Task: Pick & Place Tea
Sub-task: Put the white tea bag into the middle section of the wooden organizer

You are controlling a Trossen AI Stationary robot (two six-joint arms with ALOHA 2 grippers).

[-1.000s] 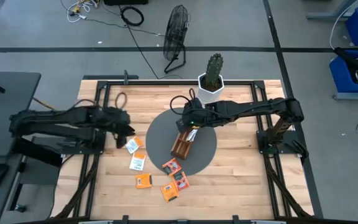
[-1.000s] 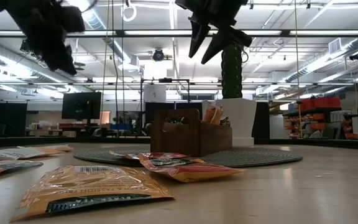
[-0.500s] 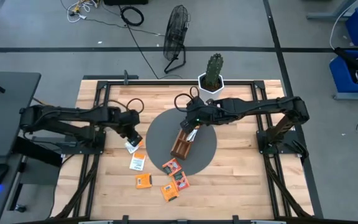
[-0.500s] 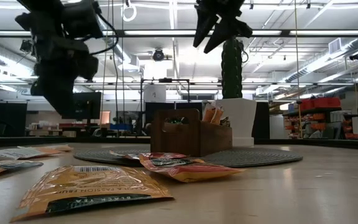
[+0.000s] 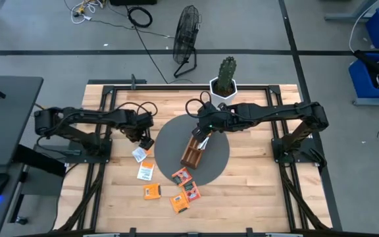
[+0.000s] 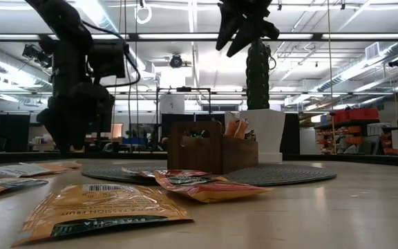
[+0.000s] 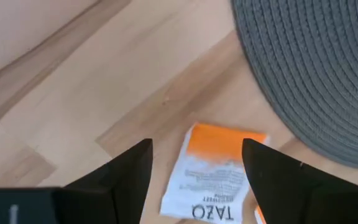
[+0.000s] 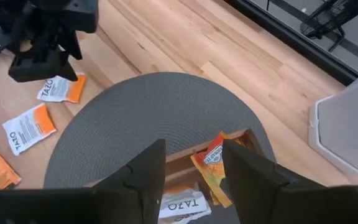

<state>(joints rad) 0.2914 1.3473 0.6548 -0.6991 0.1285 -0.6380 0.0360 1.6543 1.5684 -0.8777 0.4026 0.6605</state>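
Observation:
Several small tea sachets lie flat on the wooden table: a white-and-orange one (image 5: 139,154), another (image 5: 145,171), and orange ones (image 5: 152,191), (image 5: 181,176), (image 5: 179,203). My left gripper (image 5: 146,141) hangs open, pointing down, just above the white-and-orange sachet (image 7: 211,177), which shows between and below its fingers (image 7: 129,174). My right gripper (image 5: 202,131) is open above the brown wooden tray (image 5: 192,153), which stands on the round grey mat (image 5: 170,141) with sachets (image 8: 211,158) standing in its compartments. In the low view the left gripper (image 6: 74,111) is low and the right gripper (image 6: 244,28) high.
A white pot with a cactus (image 5: 225,85) stands just beyond the mat, behind the tray. Black frame rails (image 5: 104,118) run along the table's edges. The bare wood right of the mat (image 5: 255,178) holds no objects.
My left gripper has come down from high above the table toward the white-and-orange sachet, shifting a little toward the mat and tipping to point steeply down. The sachets and the tray have not moved.

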